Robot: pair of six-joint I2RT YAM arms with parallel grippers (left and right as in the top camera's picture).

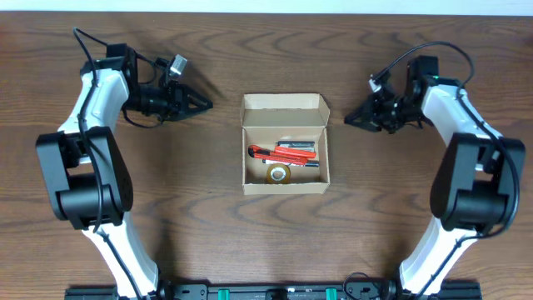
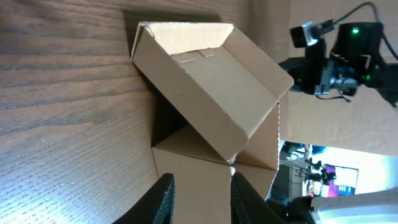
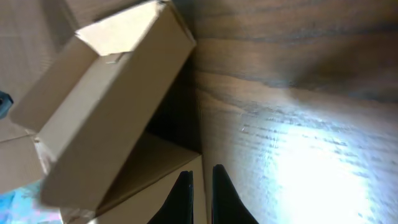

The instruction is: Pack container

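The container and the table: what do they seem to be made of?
The container: seemingly cardboard, matte tan, with thin folded walls and a creased flap. The table: wood-look surface, dark brown with grain lines and soft glare; solid wood or laminate cannot be told.

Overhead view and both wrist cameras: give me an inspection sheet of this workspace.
Surface: dark wood-grain table.
Job's things: container at centre, flap lid open; red box cutters and tape roll inside.
Clutter: nothing seen.
Grippers: left gripper slightly open, right gripper shut; both empty, either side of the box, apart from it.
Cables: left-arm cable and right-arm cable, black, looped.
Surroundings: pale strip beyond the far edge.
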